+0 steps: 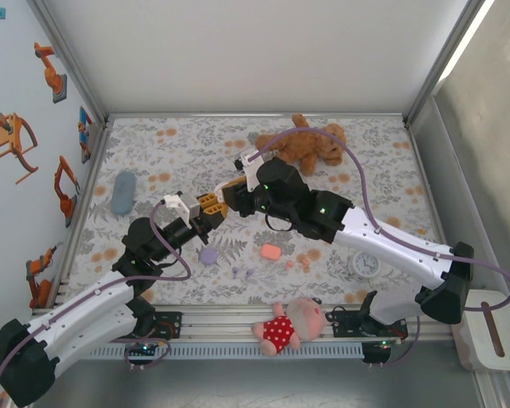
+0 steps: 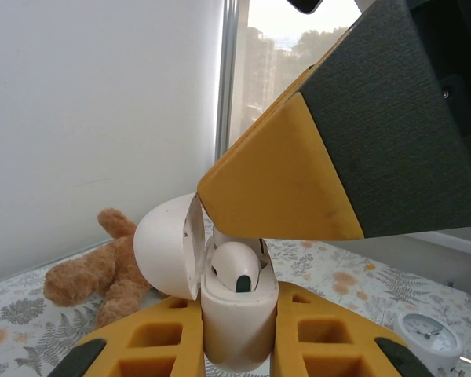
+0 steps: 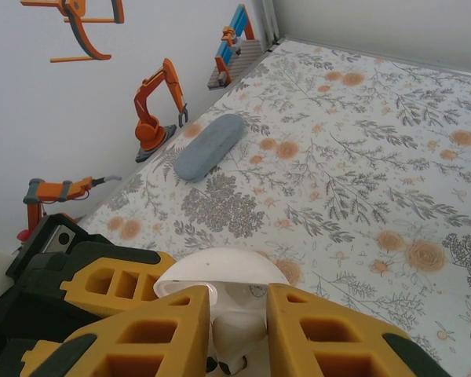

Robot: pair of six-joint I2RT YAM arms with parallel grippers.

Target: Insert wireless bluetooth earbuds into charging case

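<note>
My left gripper [image 2: 237, 345] is shut on the body of a white charging case [image 2: 235, 322], held upright with its lid [image 2: 166, 247] swung open to the left. A white earbud [image 2: 235, 265] sits in the case's mouth. My right gripper [image 3: 239, 314] hangs right over the case, one finger [image 2: 282, 188] just above the bud. Its fingers flank the white earbud [image 3: 239, 334] closely; whether they still pinch it I cannot tell. Both grippers meet mid-table [image 1: 214, 204]. Lilac earbuds [image 1: 242, 272] and orange-pink earbuds [image 1: 297, 263] lie loose on the cloth.
A lilac case [image 1: 208, 255] and a coral case [image 1: 270, 252] lie in front of the grippers. A small clock [image 1: 365, 265] sits at the right, a brown teddy [image 1: 304, 144] at the back, a blue-grey pouch [image 1: 122, 193] at the left, a pink doll [image 1: 291, 323] at the near edge.
</note>
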